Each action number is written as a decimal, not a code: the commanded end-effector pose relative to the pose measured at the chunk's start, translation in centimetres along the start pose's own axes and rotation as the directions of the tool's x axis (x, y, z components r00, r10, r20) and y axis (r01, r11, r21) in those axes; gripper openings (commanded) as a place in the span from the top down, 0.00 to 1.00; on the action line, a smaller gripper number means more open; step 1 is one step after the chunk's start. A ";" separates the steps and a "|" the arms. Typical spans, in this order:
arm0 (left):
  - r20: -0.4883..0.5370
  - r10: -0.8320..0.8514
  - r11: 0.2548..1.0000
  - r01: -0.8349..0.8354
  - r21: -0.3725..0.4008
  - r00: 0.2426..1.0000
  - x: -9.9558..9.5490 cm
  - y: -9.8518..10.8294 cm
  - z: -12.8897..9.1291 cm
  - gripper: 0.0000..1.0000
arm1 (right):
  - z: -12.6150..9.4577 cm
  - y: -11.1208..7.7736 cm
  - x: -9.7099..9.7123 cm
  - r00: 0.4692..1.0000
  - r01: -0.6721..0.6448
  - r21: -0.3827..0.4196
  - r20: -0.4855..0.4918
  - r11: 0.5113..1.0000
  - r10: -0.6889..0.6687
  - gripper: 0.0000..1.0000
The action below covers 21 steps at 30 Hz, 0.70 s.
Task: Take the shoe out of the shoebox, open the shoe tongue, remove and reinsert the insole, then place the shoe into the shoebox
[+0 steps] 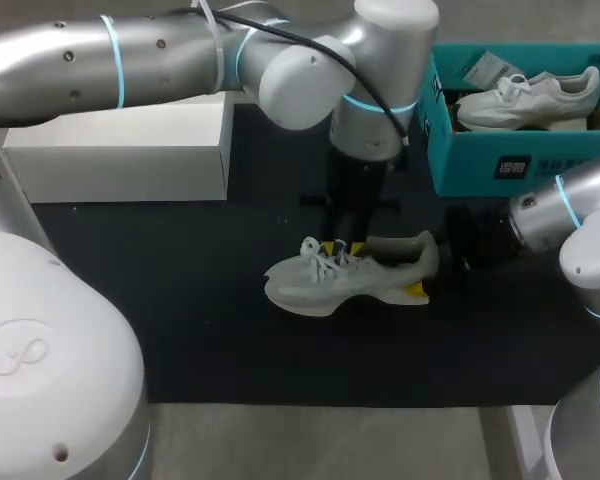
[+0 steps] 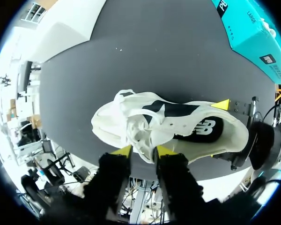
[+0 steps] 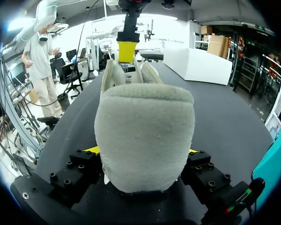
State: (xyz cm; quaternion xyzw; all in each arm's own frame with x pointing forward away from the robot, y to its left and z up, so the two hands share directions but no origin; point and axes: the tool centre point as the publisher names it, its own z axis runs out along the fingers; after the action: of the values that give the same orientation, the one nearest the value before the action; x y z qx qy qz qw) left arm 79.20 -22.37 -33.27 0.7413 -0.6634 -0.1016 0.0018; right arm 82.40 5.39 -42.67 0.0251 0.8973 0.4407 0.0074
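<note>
Pale grey white-laced shoe (image 3: 145,136), upright

1. Shoe (image 1: 350,275): pale grey-green upper, off-white sole, white laces; black lining with a white mark.
2. Shoebox (image 1: 480,160): teal, with a dark label patch carrying white print.
3. Second shoe (image 1: 525,100): white all over.
4. Box (image 1: 120,150): plain white.
5. Surface (image 1: 180,310): plain black.
6. Left gripper (image 2: 143,151) and right gripper (image 3: 141,151): black bodies, yellow tips.
7. Left arm (image 1: 80,60) and right arm (image 1: 580,210): silver-grey with light-blue rings.
</note>
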 end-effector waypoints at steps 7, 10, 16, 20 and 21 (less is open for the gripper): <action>-0.087 0.032 0.998 -0.036 -0.049 0.996 0.1 -0.7 0.2 1.00 | 0.5 -0.2 0.0 1.000 0.000 0.002 0.001 1.000 0.000 1.00; -0.125 0.039 0.997 -0.047 -0.056 0.991 -0.1 -0.8 -0.7 1.00 | 0.5 -0.2 0.0 1.000 0.000 0.002 0.001 1.000 0.000 1.00; -0.234 0.074 0.993 -0.093 -0.072 0.969 -1.4 -0.5 -3.3 1.00 | 0.5 -0.2 0.0 1.000 0.000 0.002 0.001 1.000 0.000 1.00; -0.303 0.089 0.988 -0.123 -0.093 0.949 -2.5 -0.4 -4.3 1.00 | 0.5 -0.2 0.0 1.000 0.000 0.002 0.001 1.000 0.000 1.00; -0.320 0.092 0.987 -0.129 -0.098 0.943 -2.7 -0.5 -4.4 1.00 | 0.5 -0.2 0.0 1.000 0.000 0.002 0.001 1.000 0.000 1.00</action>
State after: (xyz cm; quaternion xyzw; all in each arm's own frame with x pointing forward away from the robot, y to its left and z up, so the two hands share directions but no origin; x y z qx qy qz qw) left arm 80.25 -22.13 -29.21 0.7080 -0.6935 -0.0603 0.1188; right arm 82.41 5.39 -42.68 0.0252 0.8973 0.4406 0.0074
